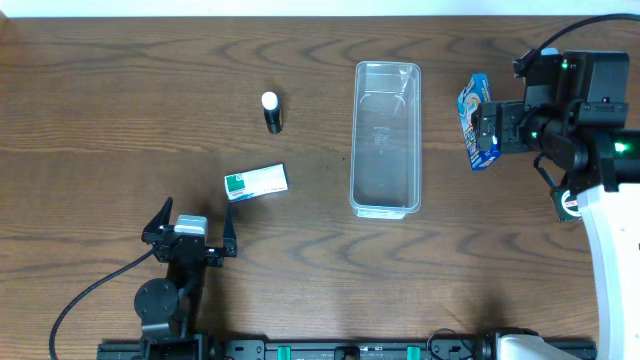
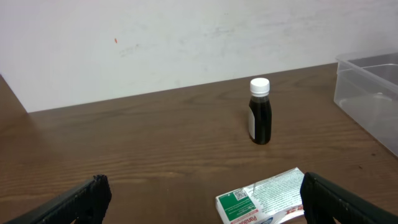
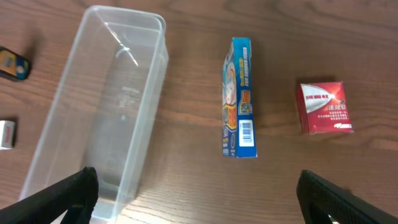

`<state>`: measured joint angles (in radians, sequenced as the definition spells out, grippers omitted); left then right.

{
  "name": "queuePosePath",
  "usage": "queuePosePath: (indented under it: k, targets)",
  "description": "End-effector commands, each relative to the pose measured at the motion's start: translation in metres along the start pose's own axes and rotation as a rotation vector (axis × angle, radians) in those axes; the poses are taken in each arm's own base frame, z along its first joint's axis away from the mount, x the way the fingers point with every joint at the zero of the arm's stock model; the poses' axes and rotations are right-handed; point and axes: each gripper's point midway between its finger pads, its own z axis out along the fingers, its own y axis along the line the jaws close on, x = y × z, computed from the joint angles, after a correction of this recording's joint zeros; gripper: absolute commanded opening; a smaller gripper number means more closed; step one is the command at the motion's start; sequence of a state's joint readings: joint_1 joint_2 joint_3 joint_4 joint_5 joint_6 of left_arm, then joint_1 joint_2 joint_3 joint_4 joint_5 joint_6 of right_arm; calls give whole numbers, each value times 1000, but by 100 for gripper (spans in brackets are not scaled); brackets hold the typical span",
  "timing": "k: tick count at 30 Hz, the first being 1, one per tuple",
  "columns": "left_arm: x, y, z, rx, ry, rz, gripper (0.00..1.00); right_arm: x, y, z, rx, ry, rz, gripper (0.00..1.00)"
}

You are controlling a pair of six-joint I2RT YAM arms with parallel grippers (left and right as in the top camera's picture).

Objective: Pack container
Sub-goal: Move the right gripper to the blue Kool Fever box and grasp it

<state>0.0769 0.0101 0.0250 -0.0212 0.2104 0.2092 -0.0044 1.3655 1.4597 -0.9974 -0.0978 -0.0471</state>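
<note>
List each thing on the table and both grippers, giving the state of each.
Container, empty, upright, no lid.
Bottle, upright, white cap on.
Green and white box, lying flat.
Blue box, standing on a narrow side.
Red box, lying flat.
Left gripper, open, holding nothing.
Right gripper, open, holding nothing.
</note>
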Motion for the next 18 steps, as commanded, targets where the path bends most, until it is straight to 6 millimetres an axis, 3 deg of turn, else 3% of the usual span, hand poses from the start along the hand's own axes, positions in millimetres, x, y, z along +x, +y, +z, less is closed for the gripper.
queuePosePath:
  k: [1,8,18]
  targets:
    - [15,-4,1,20,39,-11,98,-7,-15,4,43,-3,-51,99]
    - [15,-4,1,20,39,-11,98,-1,-50,50,67,81,-22,99]
    - [15,-4,1,20,39,-11,98,-8,-58,83,66,80,-119,99]
